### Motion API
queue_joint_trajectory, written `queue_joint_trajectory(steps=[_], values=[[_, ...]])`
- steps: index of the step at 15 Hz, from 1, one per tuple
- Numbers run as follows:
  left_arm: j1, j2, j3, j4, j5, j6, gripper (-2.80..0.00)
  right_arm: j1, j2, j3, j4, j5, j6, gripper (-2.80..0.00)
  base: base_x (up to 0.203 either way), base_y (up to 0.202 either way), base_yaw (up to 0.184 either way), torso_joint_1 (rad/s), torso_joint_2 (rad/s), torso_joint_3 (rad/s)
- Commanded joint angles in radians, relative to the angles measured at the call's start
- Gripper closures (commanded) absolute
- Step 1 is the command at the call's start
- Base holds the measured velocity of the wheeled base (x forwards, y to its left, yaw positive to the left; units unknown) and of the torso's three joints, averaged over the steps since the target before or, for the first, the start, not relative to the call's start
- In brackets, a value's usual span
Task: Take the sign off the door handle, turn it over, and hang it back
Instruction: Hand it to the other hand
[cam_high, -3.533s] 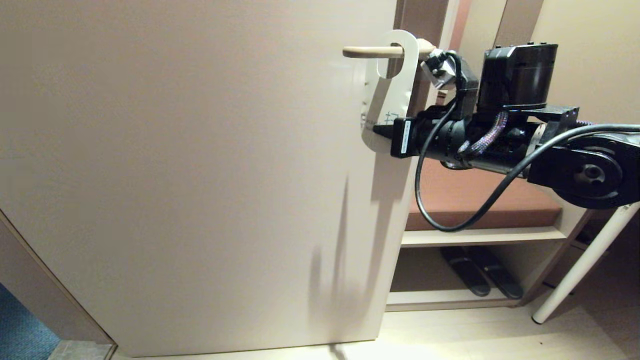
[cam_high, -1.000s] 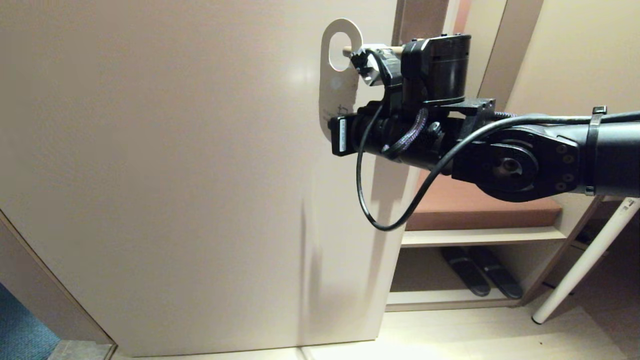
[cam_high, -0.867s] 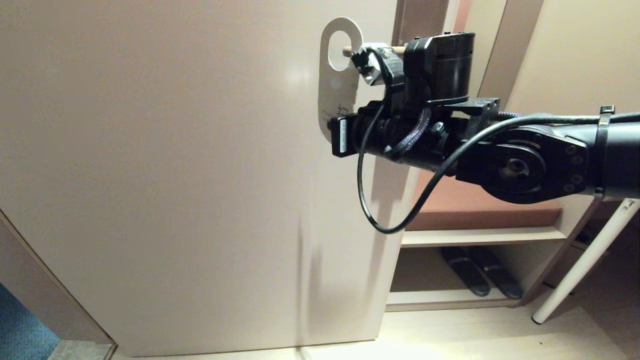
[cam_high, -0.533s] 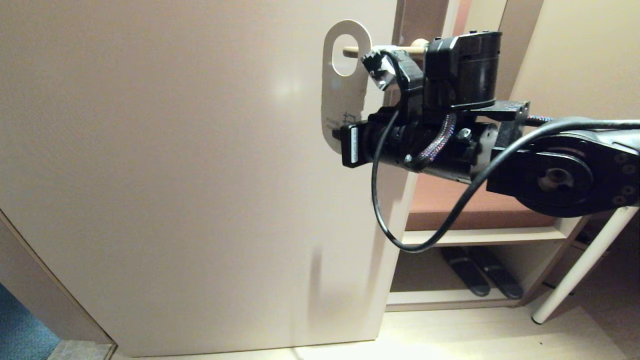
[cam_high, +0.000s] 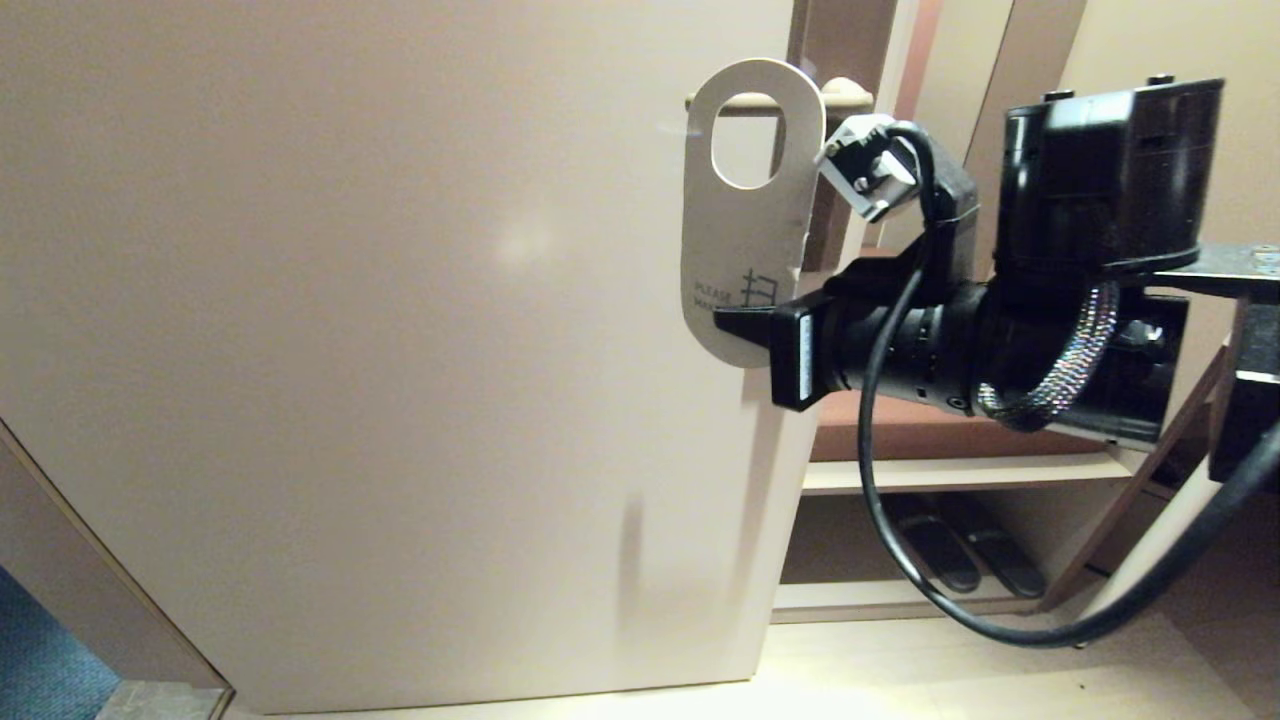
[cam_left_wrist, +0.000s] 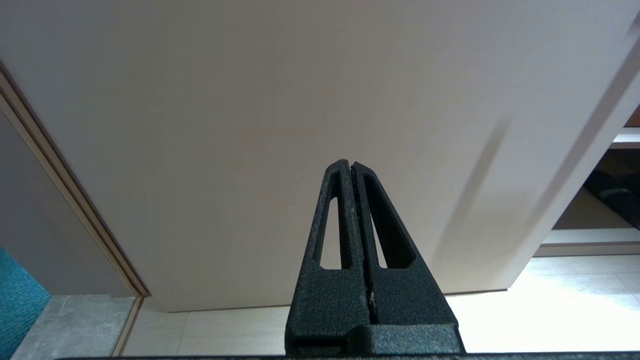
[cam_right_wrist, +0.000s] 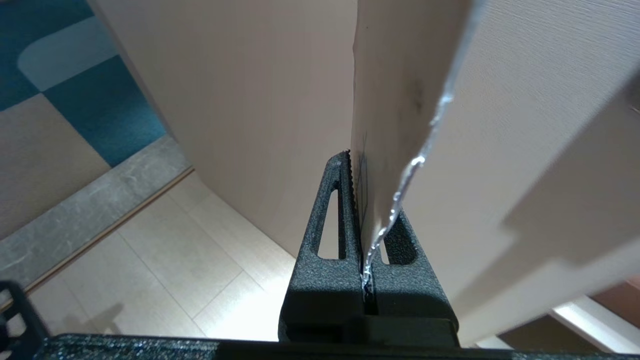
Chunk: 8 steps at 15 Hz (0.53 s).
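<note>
Before the door handle (cam_high: 745, 103), one sign (cam_high: 745, 215) sits clamped in the right end effector (cam_high: 735, 322).

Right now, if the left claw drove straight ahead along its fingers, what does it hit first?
Most likely the door. The left claw, shut and empty, points at the door's plain face, with nothing between them in the left wrist view. How far off the face is, I cannot tell.
</note>
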<state>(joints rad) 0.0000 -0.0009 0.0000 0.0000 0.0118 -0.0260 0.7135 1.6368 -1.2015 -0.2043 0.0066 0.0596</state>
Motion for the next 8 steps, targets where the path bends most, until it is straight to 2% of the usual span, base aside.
queue_joint_trajectory(steps=[1, 5, 8], values=[[0.000, 0.001, 0.000, 0.000, -0.001, 0.000, 0.00, -0.023, -0.077, 0.045, 0.000, 0.001, 0.002, 0.00, 0.000, 0.000, 0.000, 0.000, 0.00, 0.000], [0.000, 0.001, 0.000, 0.000, -0.001, 0.000, 0.00, -0.136, -0.163, 0.102, 0.044, -0.002, -0.001, 0.00, 0.000, 0.000, 0.000, 0.000, 0.00, 0.000], [0.000, 0.001, 0.000, 0.000, 0.000, 0.000, 0.00, -0.255, -0.223, 0.115, 0.063, -0.006, -0.005, 0.00, 0.000, 0.000, 0.000, 0.000, 0.00, 0.000]])
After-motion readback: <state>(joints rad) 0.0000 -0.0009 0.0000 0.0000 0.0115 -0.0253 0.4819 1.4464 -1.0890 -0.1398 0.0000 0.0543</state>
